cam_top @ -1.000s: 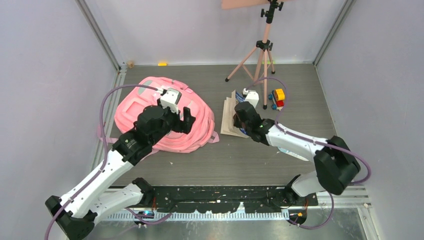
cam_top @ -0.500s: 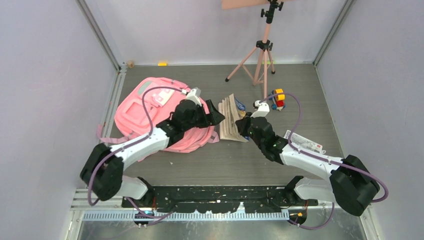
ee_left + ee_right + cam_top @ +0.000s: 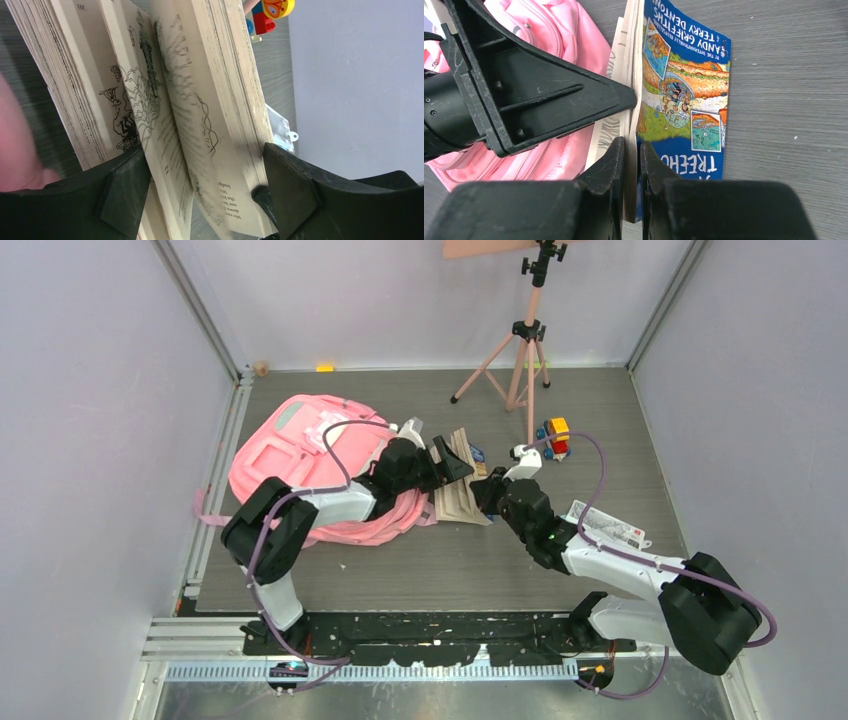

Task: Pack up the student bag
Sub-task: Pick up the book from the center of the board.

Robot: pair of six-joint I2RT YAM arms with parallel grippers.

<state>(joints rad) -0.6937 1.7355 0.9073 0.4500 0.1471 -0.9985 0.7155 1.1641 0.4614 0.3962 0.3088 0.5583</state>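
Observation:
The pink student bag (image 3: 285,455) lies flat at the left of the table and also shows in the right wrist view (image 3: 556,30). A paperback book (image 3: 458,495) with a blue cover (image 3: 684,100) stands on edge just right of the bag, its pages fanned out (image 3: 200,100). My right gripper (image 3: 488,490) is shut on the cover and a few pages at the book's near edge (image 3: 632,165). My left gripper (image 3: 452,465) is open, and its jaws (image 3: 205,195) straddle the fanned pages without pinching them. One left finger (image 3: 534,95) lies against the page side.
A pink tripod (image 3: 525,340) stands at the back centre. A toy of coloured blocks (image 3: 553,437) sits right of the book. A flat printed packet (image 3: 605,525) lies by the right arm. Pale walls close in both sides.
My left arm has swung right from over the bag to the book and put its open jaws around the pages. My right gripper has tipped the book up and drawn it slightly nearer.

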